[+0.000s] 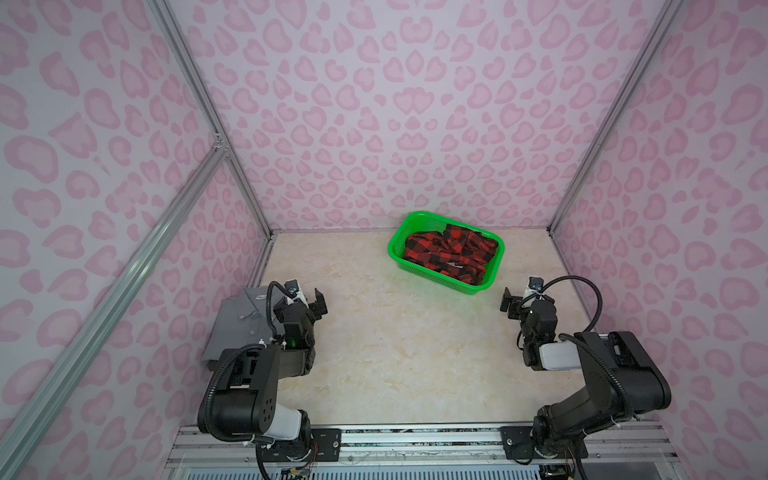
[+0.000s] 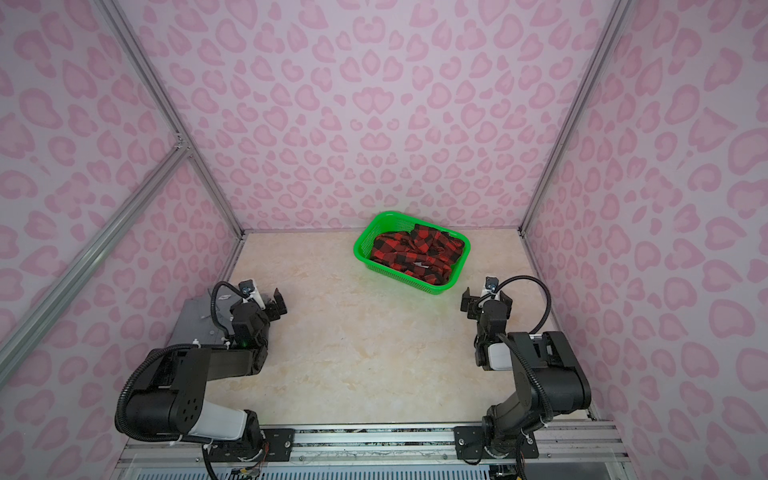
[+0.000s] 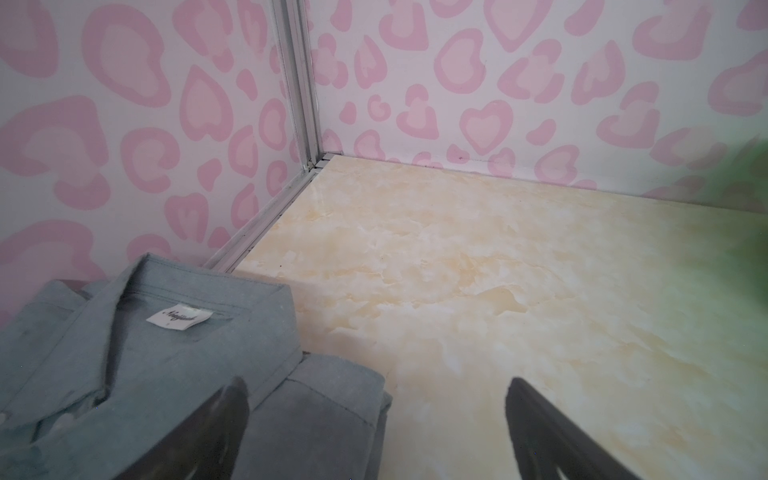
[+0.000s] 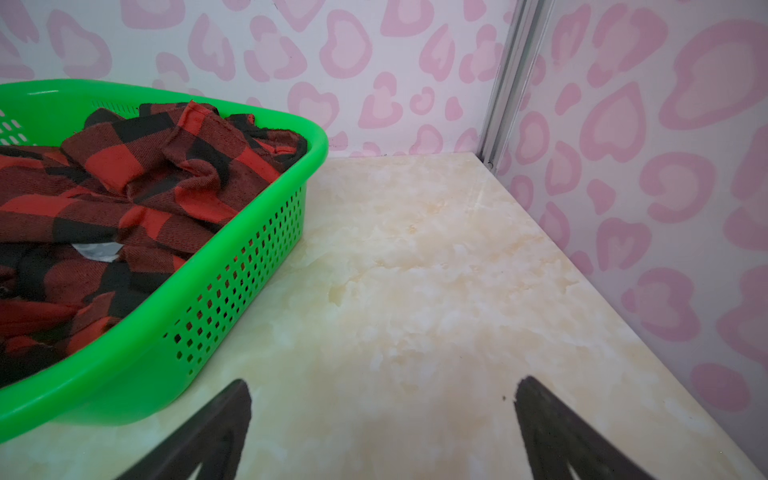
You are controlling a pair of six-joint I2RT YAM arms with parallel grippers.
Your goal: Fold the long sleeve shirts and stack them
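Both top views; clock face laid on the beige marbled tabletop (image 1: 395, 365), 12 o'clock at the back wall; you read positions from its centre.

Red-and-black checked cloth shirt (image 1: 451, 253): crumpled and unfolded inside the green perforated plastic basket (image 1: 446, 279); the basket stands at about 1 o'clock, close to the back one of the pink heart-patterned walls (image 1: 374, 104).

Plain grey collared cloth shirt (image 1: 235, 328): folded flat on the tabletop at 9 o'clock, close to the left wall; collar toward 12 o'clock; small white neck label (image 3: 179, 319) face up inside the collar; well apart from the basket.

Left gripper (image 1: 311, 300): you have it at 9 o'clock, by the grey shirt's 3 o'clock edge; jaws spread wide, nothing between them; in the left wrist view one finger (image 3: 216, 419) overlaps the cloth and the other overlaps bare tabletop; whether it touches the cloth, you cannot tell.

Right gripper (image 1: 521, 301): at 3 o'clock, near the basket's 5 o'clock corner, apart from it; jaws spread wide, released, empty; only bare tabletop shows between the fingers in the right wrist view.
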